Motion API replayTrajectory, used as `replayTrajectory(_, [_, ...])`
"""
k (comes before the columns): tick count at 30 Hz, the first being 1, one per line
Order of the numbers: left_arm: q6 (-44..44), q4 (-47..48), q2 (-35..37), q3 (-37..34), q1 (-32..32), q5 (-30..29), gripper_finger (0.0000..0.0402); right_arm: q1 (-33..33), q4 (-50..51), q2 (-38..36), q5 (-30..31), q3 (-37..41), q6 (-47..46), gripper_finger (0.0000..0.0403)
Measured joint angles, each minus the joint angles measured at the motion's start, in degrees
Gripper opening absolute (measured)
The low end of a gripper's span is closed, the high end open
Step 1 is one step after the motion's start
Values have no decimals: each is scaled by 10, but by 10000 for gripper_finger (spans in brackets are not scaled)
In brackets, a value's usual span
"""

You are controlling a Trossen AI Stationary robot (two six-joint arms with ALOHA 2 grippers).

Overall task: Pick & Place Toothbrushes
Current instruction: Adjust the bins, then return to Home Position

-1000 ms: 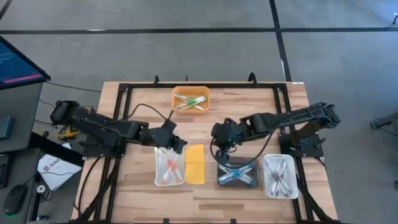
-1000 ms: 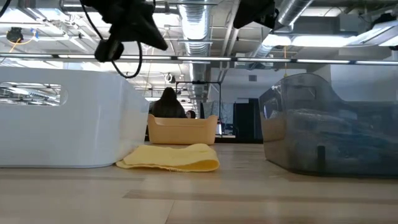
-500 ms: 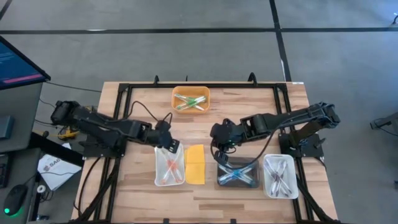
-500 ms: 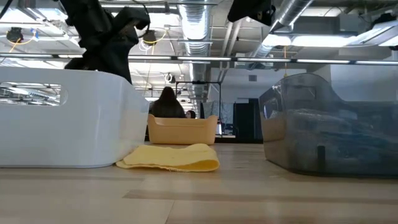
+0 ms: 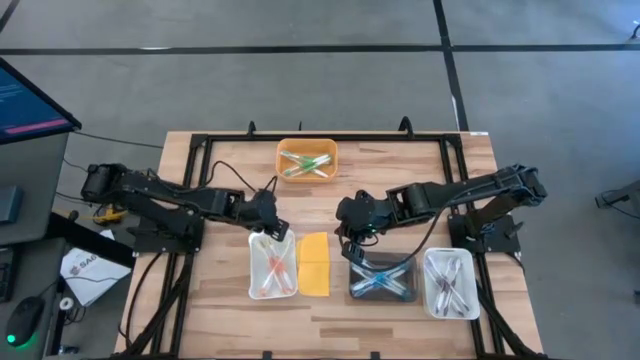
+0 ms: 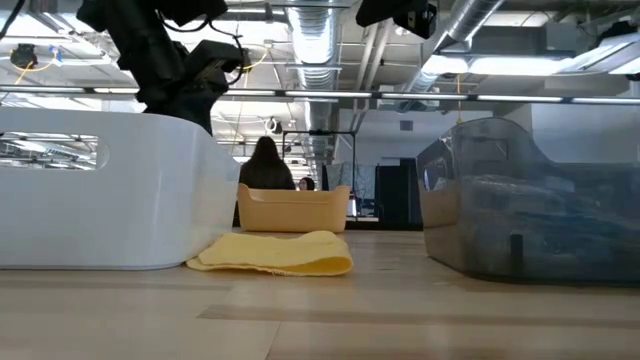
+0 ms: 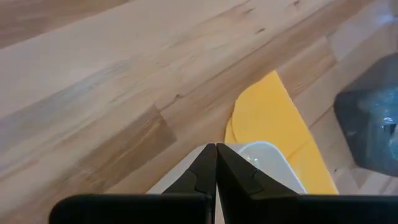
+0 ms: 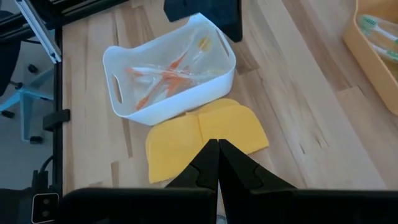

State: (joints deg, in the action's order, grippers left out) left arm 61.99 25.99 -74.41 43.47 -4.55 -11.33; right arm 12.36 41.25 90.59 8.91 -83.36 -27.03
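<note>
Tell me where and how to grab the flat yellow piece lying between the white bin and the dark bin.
Probably best from straight above, at the near edge of the yellow piece, where the low view shows it rumpled and lifted off the table. It lies flat elsewhere, giving fingers little to pinch. The white bin sits close against one long side and the dark bin near the other, so avoid coming in sideways.

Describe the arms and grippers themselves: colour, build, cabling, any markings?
Both arms are dark, near black, built from slim jointed links with bulkier joint housings. Black cables loop loosely along the left arm and hang below the right arm. The left gripper and right gripper each end in two dark, flat fingers tapering to a point. No markings are legible.
</note>
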Motion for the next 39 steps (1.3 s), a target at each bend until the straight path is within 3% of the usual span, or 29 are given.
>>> replayTrajectory(10, [-25,-28,-3,-10,18,17,1,0,0,0,0,0,0,0])
replayTrajectory(21, [-48,-103,-68,-10,20,67,1,-1,-1,0,0,0,0,0])
replayTrajectory(26, [-56,-114,-75,-10,20,61,1,-1,3,0,0,0,0,0])
replayTrajectory(39, [-74,-111,12,-10,40,2,1,3,-1,-7,0,10,44,0])
